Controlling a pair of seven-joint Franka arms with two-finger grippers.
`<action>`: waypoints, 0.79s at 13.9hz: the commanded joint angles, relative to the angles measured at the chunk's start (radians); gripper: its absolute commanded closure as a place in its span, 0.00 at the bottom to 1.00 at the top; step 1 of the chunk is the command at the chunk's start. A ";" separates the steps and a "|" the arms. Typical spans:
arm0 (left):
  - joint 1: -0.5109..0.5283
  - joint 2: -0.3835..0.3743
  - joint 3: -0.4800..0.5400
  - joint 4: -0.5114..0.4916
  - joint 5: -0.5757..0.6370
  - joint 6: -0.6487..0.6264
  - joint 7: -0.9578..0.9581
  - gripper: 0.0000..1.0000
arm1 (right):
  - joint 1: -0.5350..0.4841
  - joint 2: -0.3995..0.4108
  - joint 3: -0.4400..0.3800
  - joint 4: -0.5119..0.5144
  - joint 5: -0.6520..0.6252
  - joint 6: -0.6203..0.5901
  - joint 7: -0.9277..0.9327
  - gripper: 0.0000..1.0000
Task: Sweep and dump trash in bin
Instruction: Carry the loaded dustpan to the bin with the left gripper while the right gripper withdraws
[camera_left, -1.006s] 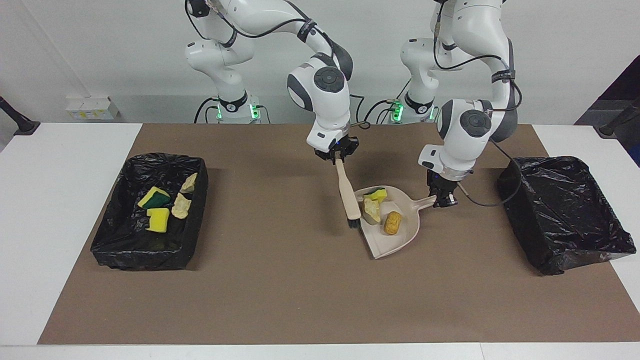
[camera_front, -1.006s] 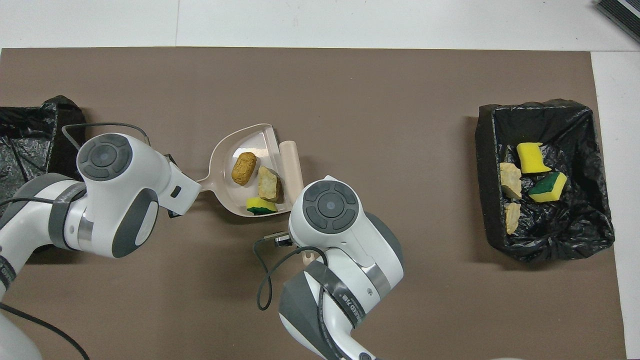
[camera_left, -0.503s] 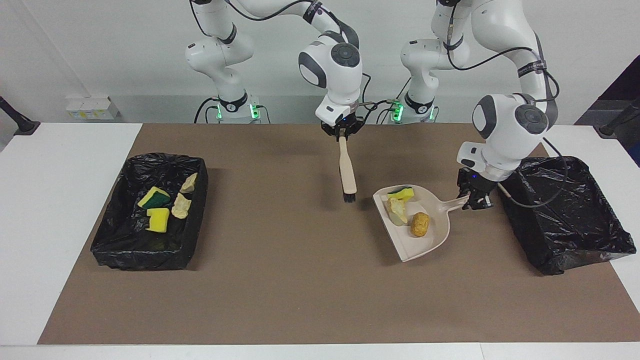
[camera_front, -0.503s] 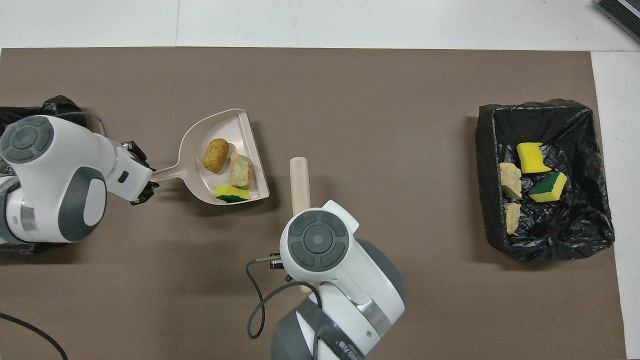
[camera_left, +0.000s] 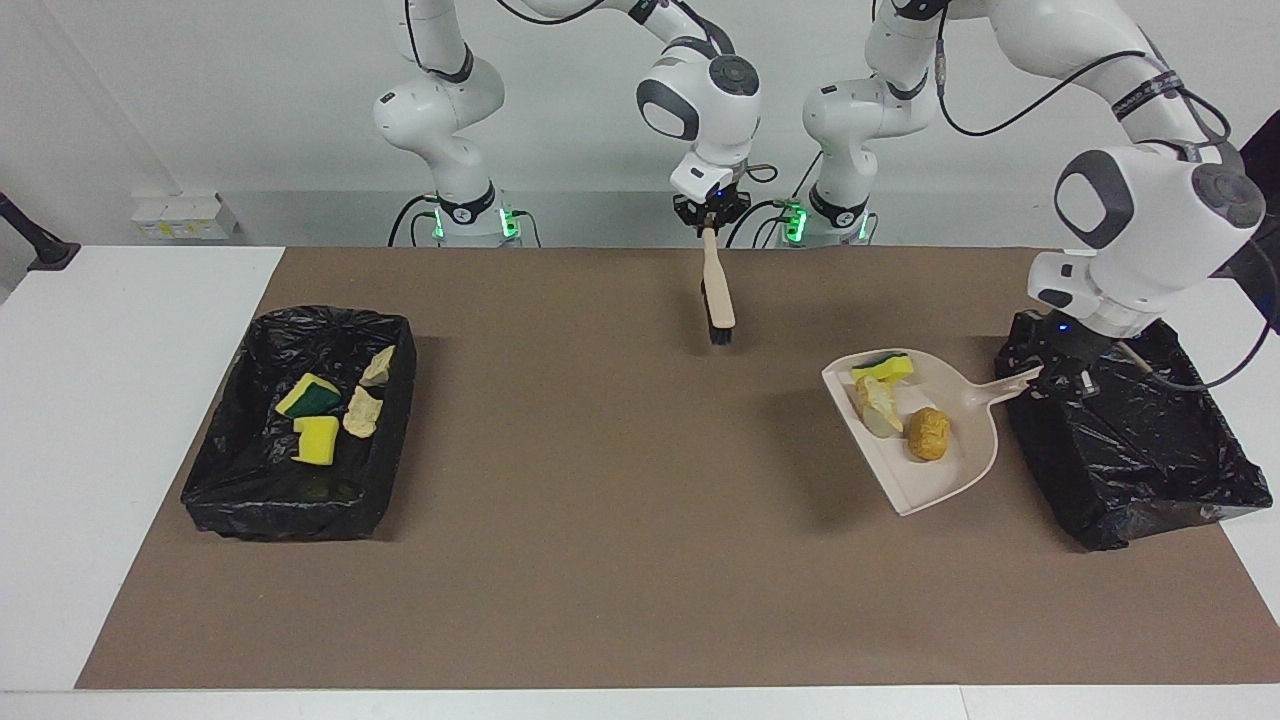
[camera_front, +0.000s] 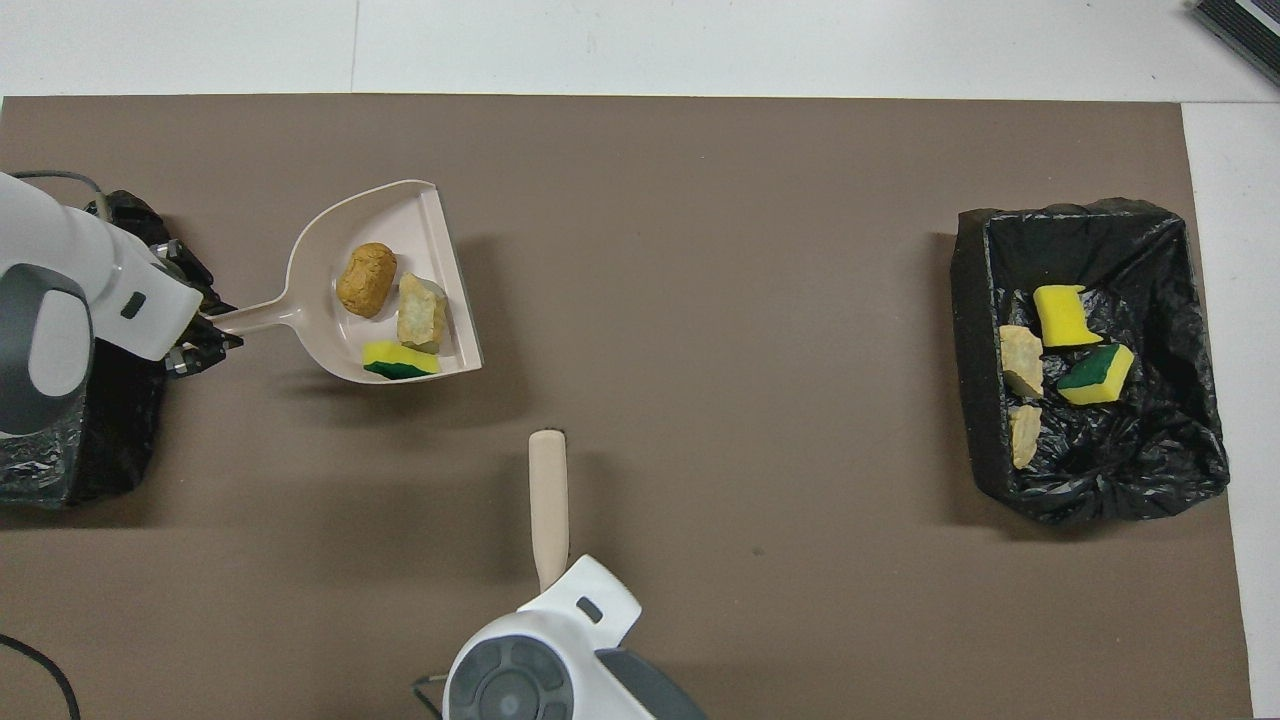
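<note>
Our left end effector (camera_left: 1052, 378) is clamped on the handle of the dustpan (camera_left: 940, 470) and now hangs over the rim of the empty black-lined bin (camera_left: 1150, 460) at the left arm's end of the surface — a second ago it was near the middle, so the pan has been lifted and carried most of the way across. The pan rides roughly level in the air over the brown mat (camera_left: 600, 560), just beside that bin, and three pieces of trash still sit in it: a yellow-and-green sponge chunk (camera_left: 884, 367), a pale lump (camera_left: 878, 405) and an orange-brown lump (camera_left: 928, 433). Nothing has spilled on the way. Our right end effector (camera_left: 710, 222) is closed on the handle of the brush (camera_left: 717, 300), which hangs bristles down; it has drawn back toward the robots, clear of the pan, and we judge that arm is now about to set the brush down. Four more pieces already lie in the other bin (camera_left: 250, 490) at the right arm's end. We read this as sweeping finished and the dump about to start: the pan's body must still come over the bin and tip.
</note>
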 joint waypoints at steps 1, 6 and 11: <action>0.090 0.035 -0.008 0.106 -0.027 -0.099 0.148 1.00 | -0.001 -0.016 -0.003 -0.047 0.059 0.024 0.010 1.00; 0.247 0.101 -0.003 0.264 0.008 -0.179 0.388 1.00 | -0.001 -0.007 -0.003 -0.109 0.099 0.116 -0.002 1.00; 0.282 0.190 0.018 0.444 0.227 -0.149 0.443 1.00 | -0.001 -0.016 -0.003 -0.164 0.101 0.200 -0.048 0.85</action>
